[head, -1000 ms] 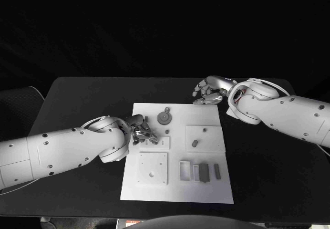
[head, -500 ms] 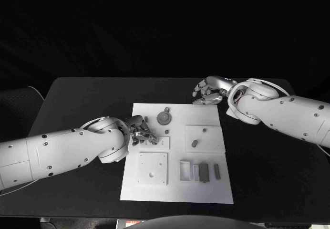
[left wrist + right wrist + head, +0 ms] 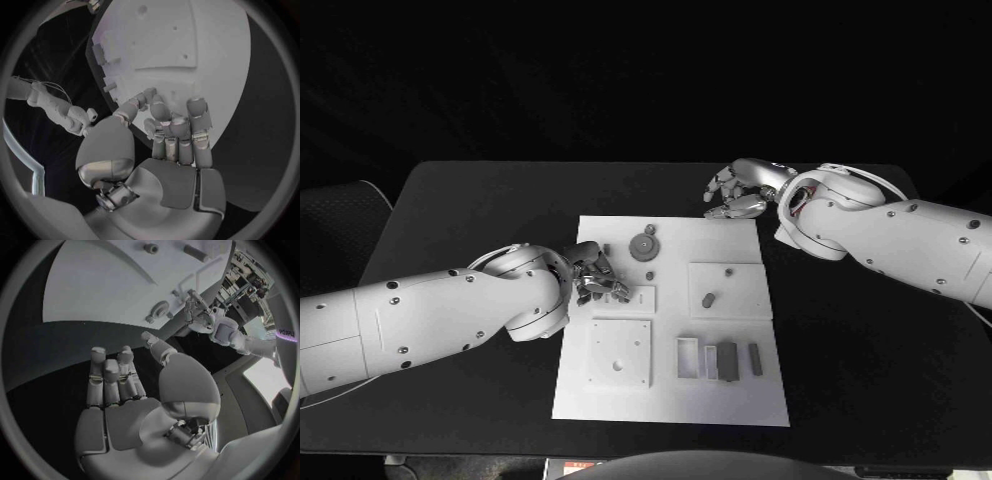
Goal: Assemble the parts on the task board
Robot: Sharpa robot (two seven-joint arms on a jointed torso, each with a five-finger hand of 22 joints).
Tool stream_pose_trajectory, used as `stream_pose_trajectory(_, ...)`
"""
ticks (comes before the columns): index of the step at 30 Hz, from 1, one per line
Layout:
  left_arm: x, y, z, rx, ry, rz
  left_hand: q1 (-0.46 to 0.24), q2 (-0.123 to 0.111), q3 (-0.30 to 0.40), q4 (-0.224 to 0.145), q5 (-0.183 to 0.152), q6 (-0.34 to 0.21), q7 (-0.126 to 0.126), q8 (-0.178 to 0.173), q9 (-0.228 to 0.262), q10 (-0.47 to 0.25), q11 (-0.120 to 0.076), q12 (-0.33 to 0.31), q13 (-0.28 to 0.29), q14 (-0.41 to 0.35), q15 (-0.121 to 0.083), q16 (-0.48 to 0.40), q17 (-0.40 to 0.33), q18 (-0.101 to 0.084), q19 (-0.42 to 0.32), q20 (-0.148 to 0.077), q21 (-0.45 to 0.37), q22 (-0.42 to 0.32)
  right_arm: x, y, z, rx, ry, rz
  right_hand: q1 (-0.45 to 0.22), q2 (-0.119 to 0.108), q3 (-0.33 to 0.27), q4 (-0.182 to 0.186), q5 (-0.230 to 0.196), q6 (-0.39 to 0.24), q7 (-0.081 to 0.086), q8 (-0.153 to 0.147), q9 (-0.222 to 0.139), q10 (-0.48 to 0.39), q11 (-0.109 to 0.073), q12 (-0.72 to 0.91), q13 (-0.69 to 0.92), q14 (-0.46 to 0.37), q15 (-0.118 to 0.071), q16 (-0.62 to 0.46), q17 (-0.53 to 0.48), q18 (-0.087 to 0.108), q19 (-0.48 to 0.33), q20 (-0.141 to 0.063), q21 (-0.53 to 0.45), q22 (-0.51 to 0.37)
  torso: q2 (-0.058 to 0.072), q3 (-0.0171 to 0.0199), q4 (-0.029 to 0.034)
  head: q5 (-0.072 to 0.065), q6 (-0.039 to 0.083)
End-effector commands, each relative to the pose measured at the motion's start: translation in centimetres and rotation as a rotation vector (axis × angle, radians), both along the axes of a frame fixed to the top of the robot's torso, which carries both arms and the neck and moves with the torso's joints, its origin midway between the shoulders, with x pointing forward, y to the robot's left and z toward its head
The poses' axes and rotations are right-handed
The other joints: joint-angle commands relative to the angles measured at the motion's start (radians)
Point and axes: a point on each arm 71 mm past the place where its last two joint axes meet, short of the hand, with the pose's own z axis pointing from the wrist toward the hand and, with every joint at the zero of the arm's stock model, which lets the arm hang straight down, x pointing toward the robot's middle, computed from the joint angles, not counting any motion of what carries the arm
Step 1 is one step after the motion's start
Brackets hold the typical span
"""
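While I watch the head camera, the task board (image 3: 668, 400) reads as a flat, matte white rectangle in the middle of the black table (image 3: 473, 200), its long sides running away from the robot. On the board I see a round grey toothed gear (image 3: 645, 246) near the far edge, a raised square plate (image 3: 730, 290) with a small grey peg on it, another square plate (image 3: 620, 351) with a round hole nearer the robot, and a grey block and a slim grey bar (image 3: 727, 359) standing next to small white trays beside that plate.

My left hand (image 3: 597, 278), smooth silver metal, sits over the board's left edge just short of the gear; its fingers (image 3: 164, 131) are curled in tight together. I can't tell from either camera whether a part is pinched inside them.

My right hand (image 3: 737, 193) hovers off the board's far right corner, above bare table, fingers (image 3: 109, 372) loosely apart and gripping nothing.

Bare black tabletop lies open all around the board, widest on the left and right sides.
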Motion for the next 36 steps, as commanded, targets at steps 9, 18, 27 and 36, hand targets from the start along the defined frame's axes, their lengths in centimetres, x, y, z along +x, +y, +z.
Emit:
stream_pose_trajectory(9,-0.15,-0.07,-0.39,0.004,0.017,-0.004,-0.011,-0.002,-0.004,0.017,-0.11,0.004,0.0,-0.001,-0.005,-0.004,-0.003,-0.01,0.001,0.002,-0.019,-0.005,0.001,0.02,-0.005,-0.004,0.002,0.018,-0.06,0.08,-0.06,-0.001,0.005,0.011,-0.01,-0.001,-0.001,0.006,0.005,0.001,0.008,-0.005,-0.001,-0.003,0.001,0.006,-0.001,0.004,0.0,-0.003,0.0,0.011,0.003,-0.002,-0.004,0.013,0.0,0.0006,0.0002,-0.001,0.003)
stream_pose_trajectory(18,-0.13,-0.09,-0.37,-0.004,0.016,-0.005,-0.056,-0.041,-0.006,0.083,-0.26,0.001,0.001,-0.002,-0.006,-0.005,-0.003,-0.014,0.002,0.001,-0.02,-0.009,0.002,0.022,-0.007,-0.004,-0.005,0.017,-0.04,0.02,-0.06,-0.001,0.005,0.009,-0.01,-0.001,-0.002,0.006,0.005,0.001,0.008,-0.005,-0.001,-0.003,0.001,0.006,-0.002,0.004,0.0,-0.003,0.0,0.011,0.003,-0.002,-0.005,0.013,0.0,0.0006,-0.0005,-0.002,0.005)
stream_pose_trajectory(27,0.0,0.06,-0.3,-0.013,0.003,0.008,-0.096,-0.07,-0.018,0.12,-0.26,-0.005,0.002,-0.001,-0.002,-0.008,-0.002,-0.016,0.003,-0.004,-0.02,-0.008,0.004,0.024,-0.011,-0.005,-0.007,0.017,-0.03,0.0,-0.07,-0.001,0.005,0.009,-0.01,-0.001,-0.002,0.007,0.005,0.001,0.008,-0.005,-0.002,-0.003,0.001,0.006,-0.002,0.004,0.0,-0.003,0.0,0.011,0.003,-0.002,-0.005,0.013,0.0,-0.0001,0.0003,-0.004,0.006)
stream_pose_trajectory(36,0.29,0.58,-0.07,-0.049,-0.029,0.045,-0.114,-0.085,-0.03,0.138,-0.26,-0.025,0.004,-0.009,-0.001,-0.023,-0.001,-0.021,0.004,-0.014,-0.021,-0.013,0.003,0.029,-0.02,-0.008,-0.015,0.016,0.0,-0.06,-0.12,-0.001,0.005,0.007,-0.011,-0.002,-0.002,0.007,0.005,0.0,0.008,-0.005,-0.002,-0.004,0.001,0.007,-0.002,0.004,0.0,-0.003,0.0,0.011,0.003,-0.002,-0.005,0.013,0.0,-0.0004,0.0002,-0.003,0.008)
